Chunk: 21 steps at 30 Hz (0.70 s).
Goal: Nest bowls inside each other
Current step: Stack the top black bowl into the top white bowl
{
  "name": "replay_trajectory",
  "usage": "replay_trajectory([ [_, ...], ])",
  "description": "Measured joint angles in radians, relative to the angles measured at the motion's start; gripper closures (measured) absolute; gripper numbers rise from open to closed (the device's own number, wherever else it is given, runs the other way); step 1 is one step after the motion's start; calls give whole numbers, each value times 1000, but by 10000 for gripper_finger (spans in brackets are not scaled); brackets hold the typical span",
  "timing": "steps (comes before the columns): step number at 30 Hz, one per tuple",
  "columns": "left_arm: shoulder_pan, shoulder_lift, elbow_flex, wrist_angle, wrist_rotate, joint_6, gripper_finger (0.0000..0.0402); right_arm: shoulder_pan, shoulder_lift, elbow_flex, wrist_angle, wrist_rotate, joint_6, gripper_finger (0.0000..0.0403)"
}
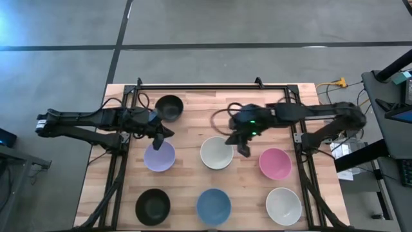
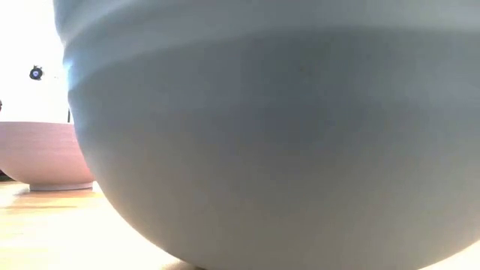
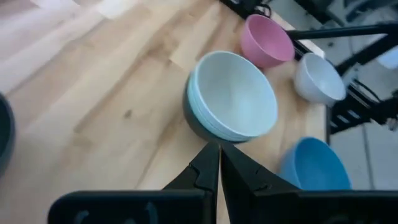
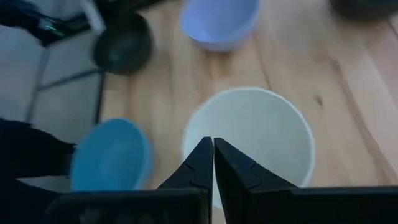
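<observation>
A stack of nested bowls stands mid-table, with a white bowl on top and pale green rims and a dark underside below it. Single bowls rest on their bases around it: black at the far side, lavender, pink, black, blue and white. My left gripper is shut above the lavender bowl's far rim. My right gripper is shut above the stack's right rim, holding nothing. The left wrist view shows my left gripper pointing at the stack. The right wrist view shows my right gripper over it.
Black frame rails run along the table's left, right and far edges. Bare wood lies between the two rows of bowls. In the low view the blue bowl fills most of the picture, with a pinkish bowl beside it.
</observation>
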Motion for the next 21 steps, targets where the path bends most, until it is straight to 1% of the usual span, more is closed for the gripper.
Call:
replay_trajectory([
  [2,8,19,2,1,-21,0,402,10,-84,-97,95,-3,42,394],
  [5,46,66,2,-16,-28,-2,402,13,-204,-265,291,1,136,394],
  [8,114,129,19,-69,-3,-21,402,10,-293,-425,504,34,240,394],
  [11,209,203,61,-174,-6,-26,401,10,-352,-541,662,80,323,394],
  [13,269,253,98,-229,16,25,397,10,-375,-590,715,86,354,394],
  [15,325,303,136,-265,69,116,384,10,-386,-616,737,86,361,394],
  [19,411,413,191,-272,176,241,334,5,-387,-630,739,86,351,394],
  [21,436,468,219,-267,186,286,304,-2,-384,-631,739,86,343,394],
])
